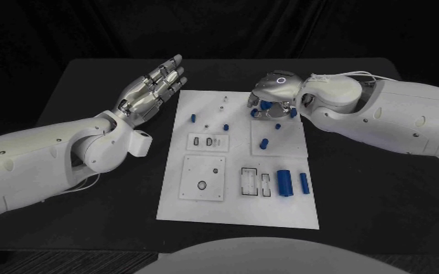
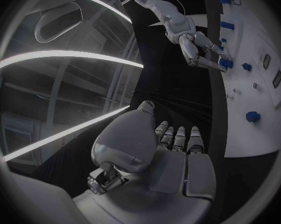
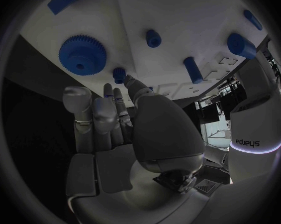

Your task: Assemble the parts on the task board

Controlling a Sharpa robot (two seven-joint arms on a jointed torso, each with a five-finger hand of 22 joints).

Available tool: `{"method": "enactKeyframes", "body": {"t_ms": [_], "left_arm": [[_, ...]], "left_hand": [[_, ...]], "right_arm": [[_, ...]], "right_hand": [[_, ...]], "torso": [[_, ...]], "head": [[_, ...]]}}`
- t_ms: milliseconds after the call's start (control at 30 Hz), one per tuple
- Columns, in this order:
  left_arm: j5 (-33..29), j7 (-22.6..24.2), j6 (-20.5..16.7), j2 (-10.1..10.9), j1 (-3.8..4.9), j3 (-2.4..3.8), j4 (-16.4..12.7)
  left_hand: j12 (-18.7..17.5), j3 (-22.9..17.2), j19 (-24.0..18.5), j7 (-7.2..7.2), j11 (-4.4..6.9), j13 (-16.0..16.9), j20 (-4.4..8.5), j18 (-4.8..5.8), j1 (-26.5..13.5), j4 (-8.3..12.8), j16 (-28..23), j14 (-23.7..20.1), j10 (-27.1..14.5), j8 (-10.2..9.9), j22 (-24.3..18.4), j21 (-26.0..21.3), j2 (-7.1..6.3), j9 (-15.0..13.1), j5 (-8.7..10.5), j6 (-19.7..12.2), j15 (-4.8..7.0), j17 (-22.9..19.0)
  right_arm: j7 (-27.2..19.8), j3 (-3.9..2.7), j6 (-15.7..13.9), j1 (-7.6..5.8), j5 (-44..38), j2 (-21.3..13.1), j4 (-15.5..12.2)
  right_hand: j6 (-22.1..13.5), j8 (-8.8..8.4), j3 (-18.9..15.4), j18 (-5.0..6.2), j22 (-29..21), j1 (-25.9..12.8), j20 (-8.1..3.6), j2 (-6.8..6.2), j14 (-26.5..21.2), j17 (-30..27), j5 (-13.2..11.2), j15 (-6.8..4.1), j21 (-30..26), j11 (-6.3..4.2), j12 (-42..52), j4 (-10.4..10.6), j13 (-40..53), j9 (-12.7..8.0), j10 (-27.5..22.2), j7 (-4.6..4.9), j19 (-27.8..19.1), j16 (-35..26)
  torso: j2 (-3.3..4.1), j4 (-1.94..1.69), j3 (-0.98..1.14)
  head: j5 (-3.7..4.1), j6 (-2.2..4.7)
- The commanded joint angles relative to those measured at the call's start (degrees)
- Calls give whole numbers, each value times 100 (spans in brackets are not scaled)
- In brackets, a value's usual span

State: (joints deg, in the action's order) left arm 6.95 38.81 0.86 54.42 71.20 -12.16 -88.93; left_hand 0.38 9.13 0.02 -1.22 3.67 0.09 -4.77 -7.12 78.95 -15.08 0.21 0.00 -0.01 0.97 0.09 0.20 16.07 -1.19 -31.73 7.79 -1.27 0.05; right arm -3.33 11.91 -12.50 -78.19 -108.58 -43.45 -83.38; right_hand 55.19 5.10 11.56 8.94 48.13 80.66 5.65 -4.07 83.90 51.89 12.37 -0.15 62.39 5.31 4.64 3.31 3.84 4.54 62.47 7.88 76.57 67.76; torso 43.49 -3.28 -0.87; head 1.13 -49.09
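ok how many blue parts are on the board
6 clear on the task board: a peg near its left edge, a small one mid-board, two more right of it, two cylinders at the near right. More blue sits partly hidden under the right hand.

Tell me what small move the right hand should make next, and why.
Probably close the fingers on the small blue peg beside the blue gear: the right hand hovers over the task board there, fingertips at that peg, nothing plainly gripped.
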Motion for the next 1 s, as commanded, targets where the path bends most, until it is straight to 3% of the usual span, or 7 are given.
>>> {"method": "enactKeyframes", "body": {"t_ms": [33, 333, 1000], "left_arm": [[8, 1134, 27, -12, 17, 5, -5], [8, 1114, 51, -20, 16, 5, 14], [8, 1073, 202, -41, 16, 4, 50]], "left_hand": [[-38, -26, -2, 55, -43, -9, -31, -30, 66, 8, -21, 0, 1, 31, -9, -20, -16, -7, -25, -5, -39, -5], [-38, -49, -2, 68, -56, -9, -44, -31, 84, 26, -21, 0, 1, 33, -9, -20, -16, -9, -46, 8, -53, -5], [-38, -93, -2, 162, -145, -9, -97, -21, 133, 173, -21, 0, 1, 66, -9, -20, -155, -34, -165, 176, -115, -5]], "right_arm": [[-38, -4, -107, 30, 57, 12, 25], [-61, -4, -109, 58, 102, 35, 81], [-211, -4, -185, 201, 190, 119, 283]], "right_hand": [[109, 36, 92, -81, 29, -39, 7, -35, 11, -14, -12, 7, 42, -22, -16, -6, -2, 14, 111, 11, -41, 7], [199, 29, 300, -79, 56, 4, -17, -78, 3, -35, 92, -17, 43, -51, -32, 4, -14, 14, 291, 28, -75, 2], [459, 65, 786, -102, 236, 154, -23, -164, 5, 32, 156, -26, 131, -60, -76, -53, -19, 33, 528, 46, -92, 50]], "torso": [[-7, 0, -7], [-16, 1, -10], [-27, 3, -8]], "head": [[-6, -15], [0, -40], [-24, -48]]}}
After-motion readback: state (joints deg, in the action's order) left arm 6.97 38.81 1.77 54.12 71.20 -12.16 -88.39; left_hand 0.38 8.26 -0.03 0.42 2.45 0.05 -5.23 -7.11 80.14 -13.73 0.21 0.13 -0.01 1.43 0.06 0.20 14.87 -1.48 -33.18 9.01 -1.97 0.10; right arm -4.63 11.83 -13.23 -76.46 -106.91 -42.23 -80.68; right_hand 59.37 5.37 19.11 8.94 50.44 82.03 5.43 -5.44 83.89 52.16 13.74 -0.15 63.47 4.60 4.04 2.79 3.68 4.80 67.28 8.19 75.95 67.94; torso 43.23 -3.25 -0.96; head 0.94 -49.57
